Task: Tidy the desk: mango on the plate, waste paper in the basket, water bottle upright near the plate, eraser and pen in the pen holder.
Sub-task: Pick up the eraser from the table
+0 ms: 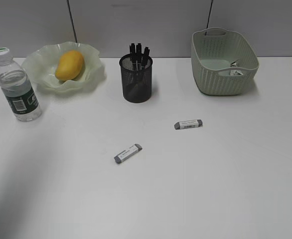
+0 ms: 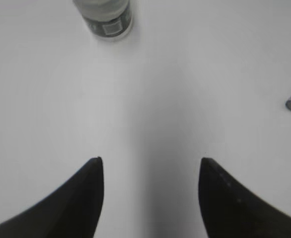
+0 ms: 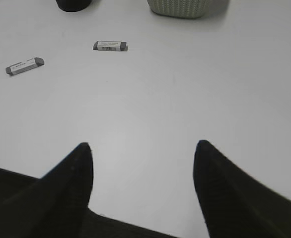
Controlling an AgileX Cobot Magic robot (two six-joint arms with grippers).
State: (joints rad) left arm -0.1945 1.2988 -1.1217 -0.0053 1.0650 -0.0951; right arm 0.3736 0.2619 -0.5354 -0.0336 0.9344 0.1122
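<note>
With both sets of jaws open and empty, align the right gripper [image 3: 141, 148] lengthwise over the nearer eraser [image 1: 188, 124], lying flat on the surface [image 1: 225, 184] before the pen holder [image 1: 136, 78], gripping its narrow sides.

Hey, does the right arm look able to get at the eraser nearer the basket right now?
Probably yes: the right end effector is open and empty, and only bare desk lies between it and that eraser.

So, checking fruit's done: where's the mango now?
In the exterior view, the mango lies in the plate at left, just to the right of the water bottle.
</note>
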